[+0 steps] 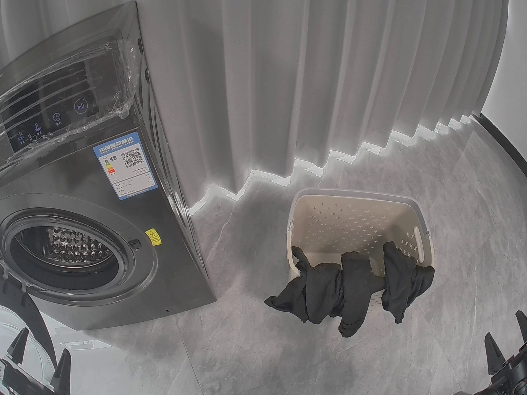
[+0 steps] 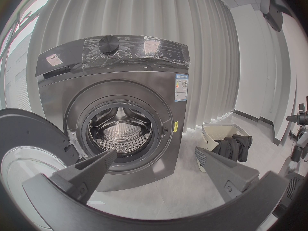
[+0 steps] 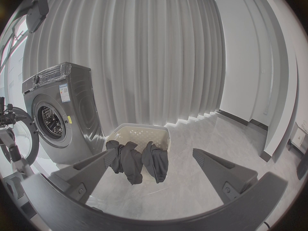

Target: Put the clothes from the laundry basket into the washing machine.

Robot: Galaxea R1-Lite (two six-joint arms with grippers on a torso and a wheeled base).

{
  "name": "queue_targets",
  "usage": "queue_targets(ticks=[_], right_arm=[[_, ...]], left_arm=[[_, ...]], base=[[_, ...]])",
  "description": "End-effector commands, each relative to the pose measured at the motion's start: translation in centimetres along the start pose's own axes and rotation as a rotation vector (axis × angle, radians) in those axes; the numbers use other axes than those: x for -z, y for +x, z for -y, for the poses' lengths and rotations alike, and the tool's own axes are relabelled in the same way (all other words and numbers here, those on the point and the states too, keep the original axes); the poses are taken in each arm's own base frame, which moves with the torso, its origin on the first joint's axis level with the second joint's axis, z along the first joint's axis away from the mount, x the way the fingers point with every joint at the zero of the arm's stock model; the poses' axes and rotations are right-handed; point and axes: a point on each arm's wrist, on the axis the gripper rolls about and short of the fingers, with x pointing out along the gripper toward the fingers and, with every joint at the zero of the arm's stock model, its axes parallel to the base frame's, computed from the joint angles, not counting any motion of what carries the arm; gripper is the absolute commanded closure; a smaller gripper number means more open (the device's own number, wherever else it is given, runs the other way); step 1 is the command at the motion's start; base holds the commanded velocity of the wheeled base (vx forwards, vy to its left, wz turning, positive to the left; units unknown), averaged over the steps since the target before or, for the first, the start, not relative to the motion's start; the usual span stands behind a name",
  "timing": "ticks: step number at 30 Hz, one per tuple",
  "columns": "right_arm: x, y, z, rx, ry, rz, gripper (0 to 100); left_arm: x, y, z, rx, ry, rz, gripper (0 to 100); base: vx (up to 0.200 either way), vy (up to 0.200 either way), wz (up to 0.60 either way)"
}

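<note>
While its two dark fingers are standing spread wide apart, the left hand point(image 2: 154, 154) is hovering low at the near left, just in front of the washing machine point(image 2: 128, 90). The machine's round door point(image 2: 29, 138) is hanging swung open to the left, right beside this hand. The right hand point(image 3: 154, 154) is hovering at the near right, its fingers gaping just as wide, and it is keeping well apart from the laundry basket point(image 1: 357, 201).

The cream basket is standing on the grey tiled floor point(image 1: 247, 336), to the right of the machine and a little farther off than the hands. The clothes point(image 1: 340, 289) – dark garments, bunched together – are draping over the basket's near rim. One end is spilling out on the near-left side and hanging down above the floor, while another fold is hanging over the near-right corner.

The washing machine is sitting at the far left, with its open mouth showing the perforated metal drum point(image 2: 120, 132). Clear plastic film point(image 1: 60, 100) is covering its control panel, and a label point(image 1: 125, 164) is sticking to the front above the opening. Behind both machine and basket, a white pleated curtain point(image 1: 307, 56) is hanging down to the floor.
</note>
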Motion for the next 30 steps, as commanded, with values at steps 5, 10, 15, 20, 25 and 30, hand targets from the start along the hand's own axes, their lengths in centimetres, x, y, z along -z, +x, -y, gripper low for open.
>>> queue_targets(ticks=[5,10,15,20,25,30], right_arm=[[0.33,0.04,0.00,-0.001,-0.002,-0.004,0],[0.33,0.04,0.00,-0.001,-0.002,-0.004,0],[0.33,0.04,0.00,-0.001,-0.002,-0.004,0],[0.33,0.04,0.00,-0.001,-0.002,-0.004,0],[0.33,0.04,0.00,-0.001,-0.002,-0.004,0],[0.33,0.04,0.00,-0.001,-0.002,-0.004,0]], left_arm=[[0.53,-0.01,0.00,-0.001,0.000,0.000,0],[0.53,-0.01,0.00,-0.001,0.000,0.000,0],[0.53,-0.01,0.00,-0.001,0.000,0.000,0],[0.53,-0.01,0.00,-0.001,0.000,0.000,0],[0.53,-0.01,0.00,-0.001,0.000,0.000,0],[0.48,-0.02,0.00,-0.001,0.000,0.003,0]], base=[[0.000,0.000,-0.60],[0.000,0.000,-0.12],[0.000,0.000,0.00],[0.000,0.000,0.00],[0.000,0.000,0.00],[0.000,0.000,0.00]])
